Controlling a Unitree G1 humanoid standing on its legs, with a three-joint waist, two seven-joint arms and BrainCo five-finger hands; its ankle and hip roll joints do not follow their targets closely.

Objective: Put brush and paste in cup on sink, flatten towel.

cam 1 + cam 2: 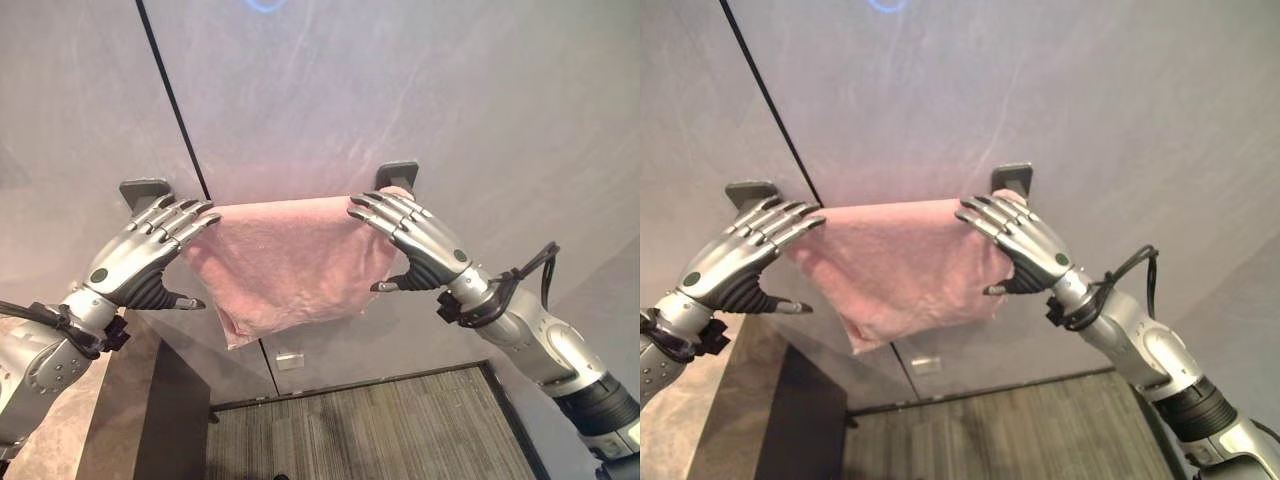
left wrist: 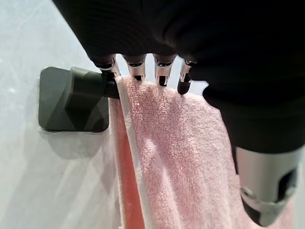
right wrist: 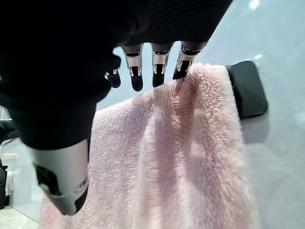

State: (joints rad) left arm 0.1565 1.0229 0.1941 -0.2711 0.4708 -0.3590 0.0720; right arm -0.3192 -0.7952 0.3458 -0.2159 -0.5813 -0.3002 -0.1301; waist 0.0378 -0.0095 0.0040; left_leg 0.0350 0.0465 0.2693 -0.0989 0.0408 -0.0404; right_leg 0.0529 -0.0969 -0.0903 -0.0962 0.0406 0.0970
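A pink towel (image 1: 285,262) hangs over a rail between two dark wall mounts, the left mount (image 1: 143,191) and the right mount (image 1: 398,176). My left hand (image 1: 145,258) rests straight fingers on the towel's top left end, thumb apart below. My right hand (image 1: 418,243) lays straight fingers on the top right end. In the left wrist view the fingertips (image 2: 138,71) touch the towel (image 2: 176,148) by the mount (image 2: 71,99). In the right wrist view the fingertips (image 3: 157,71) sit at the towel's (image 3: 181,152) top edge. The towel's lower edge hangs uneven, lower on the left.
A grey wall (image 1: 400,80) with a dark vertical seam (image 1: 170,95) carries the rail. Below lie a striped grey carpet (image 1: 370,430) and a stone counter edge (image 1: 80,420) at the lower left.
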